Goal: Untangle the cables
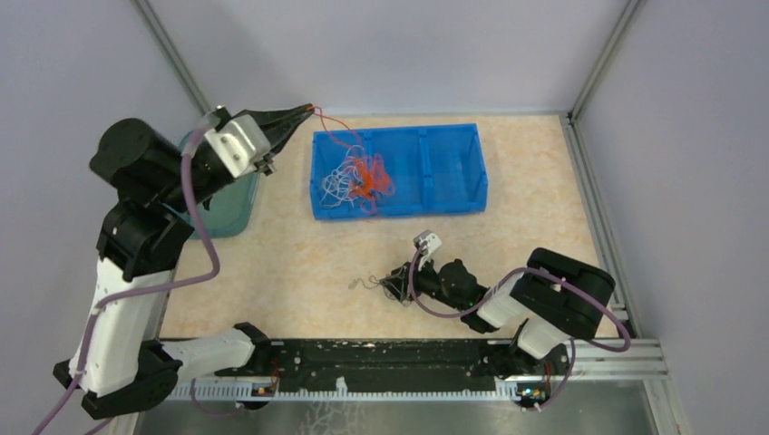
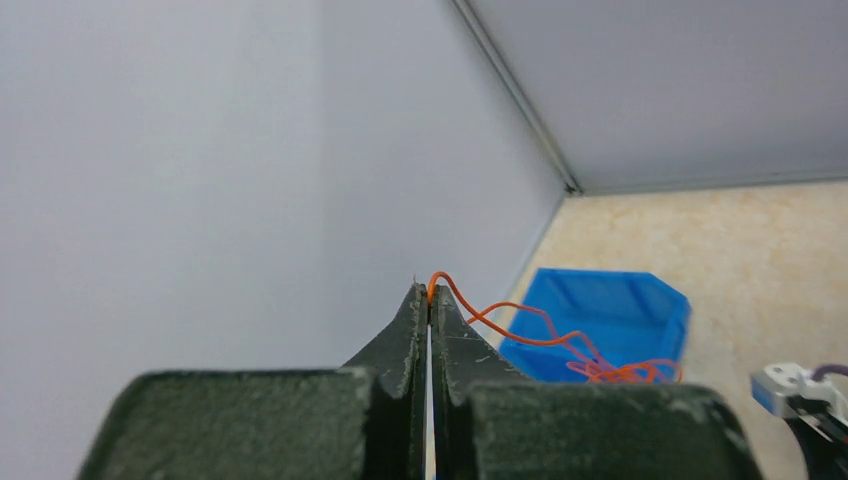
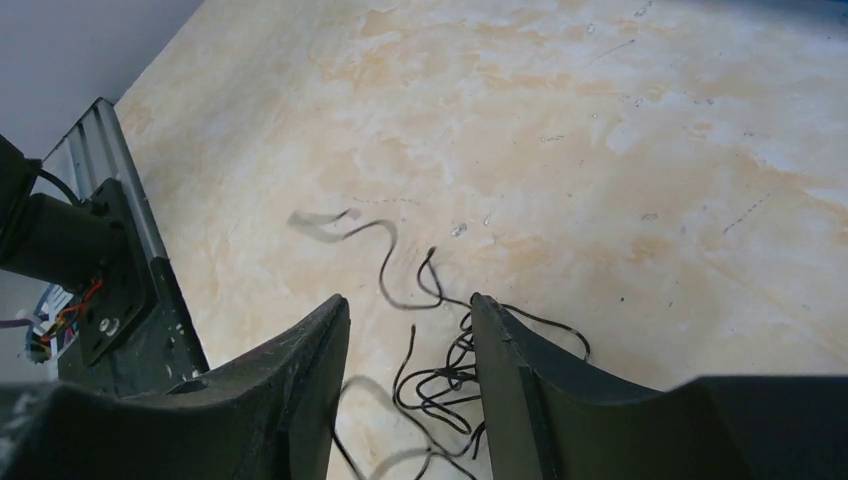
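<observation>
Beige tabletop [image 1: 299,254], grey walls [image 1: 381,45]. Orange cable [image 1: 337,124] ran from the tangle [image 1: 358,177] in the blue bin [image 1: 453,131], upper centre, to left gripper [image 1: 308,111], pinched tight on it. Right gripper [image 3: 410,305], jaws half apart, straddled black cable [image 3: 445,380], lower centre. Step looked like pulling orange free; next calls for drawing it leftward.

Desk [image 1: 299,263]: beige, marbled top, scuffed in places.
Blue bin [image 1: 449,172]: rectangular, split by dividers, lying toward the far side of the desk.
Teal container [image 1: 227,216]: left of the blue bin, near the wall.
Walls [image 1: 390,45]: plain pale grey.
Metal rail [image 1: 617,362]: along the near edge.
</observation>
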Robot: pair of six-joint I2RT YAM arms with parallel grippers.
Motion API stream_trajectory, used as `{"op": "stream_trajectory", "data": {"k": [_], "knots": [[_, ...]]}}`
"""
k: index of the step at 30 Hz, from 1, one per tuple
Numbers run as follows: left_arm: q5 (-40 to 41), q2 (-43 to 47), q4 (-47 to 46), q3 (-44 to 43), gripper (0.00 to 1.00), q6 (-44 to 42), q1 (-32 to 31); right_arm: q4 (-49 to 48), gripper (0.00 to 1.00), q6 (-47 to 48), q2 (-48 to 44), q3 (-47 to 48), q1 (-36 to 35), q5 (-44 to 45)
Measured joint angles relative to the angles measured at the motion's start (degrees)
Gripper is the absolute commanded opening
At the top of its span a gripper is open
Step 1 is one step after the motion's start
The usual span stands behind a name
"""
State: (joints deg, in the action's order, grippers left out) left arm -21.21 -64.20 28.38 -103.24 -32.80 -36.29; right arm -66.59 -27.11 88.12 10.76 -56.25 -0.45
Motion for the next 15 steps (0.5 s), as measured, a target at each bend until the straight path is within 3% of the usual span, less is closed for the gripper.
{"op": "stream_trajectory", "data": {"k": [7, 15], "knots": [[0.0, 1.3, -3.0, 0.0, 0.0, -0.4, 0.0, 2.7, 0.7, -0.4, -2.6, 0.0, -0.2, 0.3], [-2.7, 2.4, 2.6, 7.9, 0.0, 0.3, 0.0, 20.9, 0.78, 3.3, -23.6, 10.1, -0.3, 1.3]]}}
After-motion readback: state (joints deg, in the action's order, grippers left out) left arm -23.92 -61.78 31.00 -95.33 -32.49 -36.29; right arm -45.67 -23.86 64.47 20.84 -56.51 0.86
